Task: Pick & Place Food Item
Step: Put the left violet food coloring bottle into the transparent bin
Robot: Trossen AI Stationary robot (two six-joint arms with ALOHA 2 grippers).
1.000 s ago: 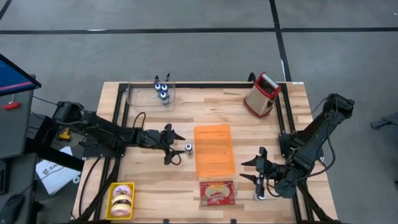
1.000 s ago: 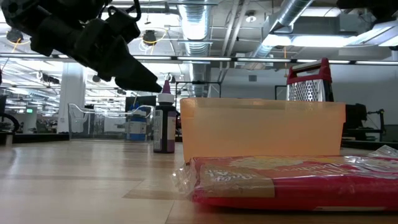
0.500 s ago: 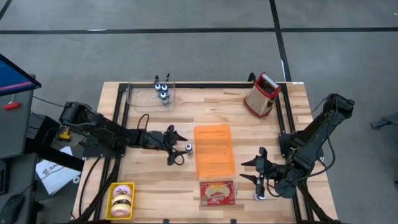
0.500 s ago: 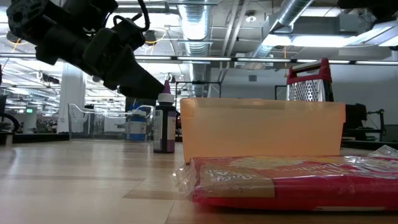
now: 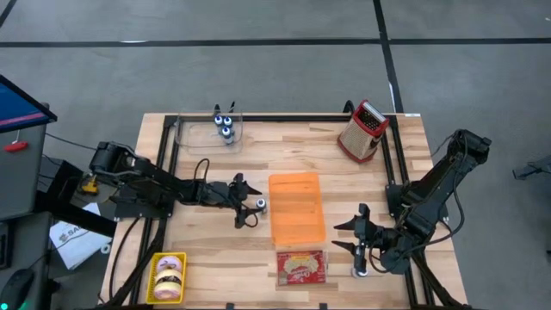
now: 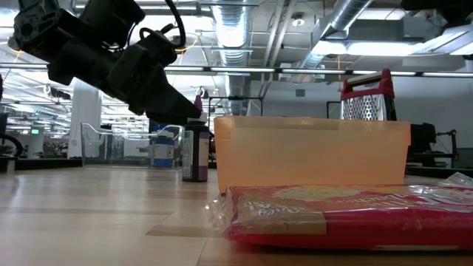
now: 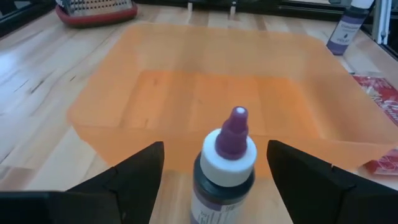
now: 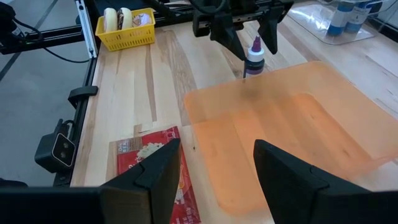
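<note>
Approach step, by the look of it: left tool (image 5: 248, 205) spread either side of small purple-capped bottle (image 5: 260, 204), upright on desk (image 5: 215, 250) just left of orange tray (image 5: 297, 207). Next: pinch bottle, lift. Right tool (image 5: 355, 234) spread, idle, right of tray.

Dropper bottle's (image 7: 225, 169) base below frame edge

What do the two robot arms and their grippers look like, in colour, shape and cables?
Both arms are black, built of rounded jointed segments. The left gripper ends in two flat, tapering black fingers; black cables loop along its arm. The right gripper has the same kind of dark, angular fingers. No markings are readable on either.
</note>
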